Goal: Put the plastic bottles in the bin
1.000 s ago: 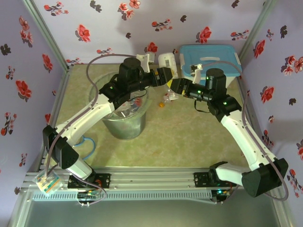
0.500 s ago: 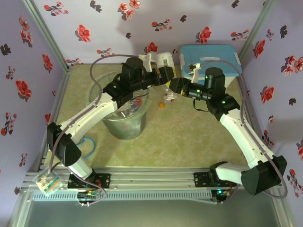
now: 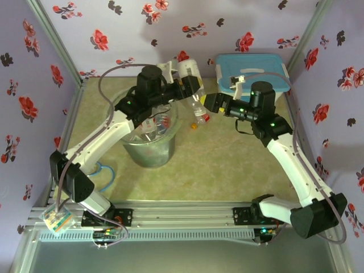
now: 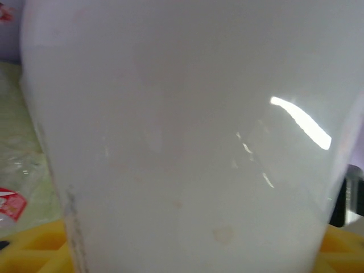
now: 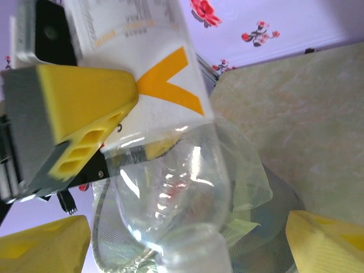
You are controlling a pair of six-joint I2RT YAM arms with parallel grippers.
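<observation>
A pale green, marbled table (image 3: pixel 227 170) carried a round grey bin (image 3: pixel 149 152) lined with clear plastic at 10 o'clock. A white box with a light-blue lid (image 3: pixel 250 68) sat at 1 o'clock, a small orange scrap (image 3: pixel 194 125) near 12 and a blue cable (image 3: pixel 108 170) at 8.

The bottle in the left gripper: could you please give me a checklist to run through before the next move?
1. Left gripper grips the bottle: ok, a yellow pad presses its white label.
2. Right gripper clear of the bottle: ok, open, fingers spread wide either side.
3. Bottle over the bin: not ok, in the top view it hangs beside the rim, toward the right arm.
4. Bin mouth free: cannot tell, the left arm crosses over it.
5. Bottle capped: cannot tell.
</observation>
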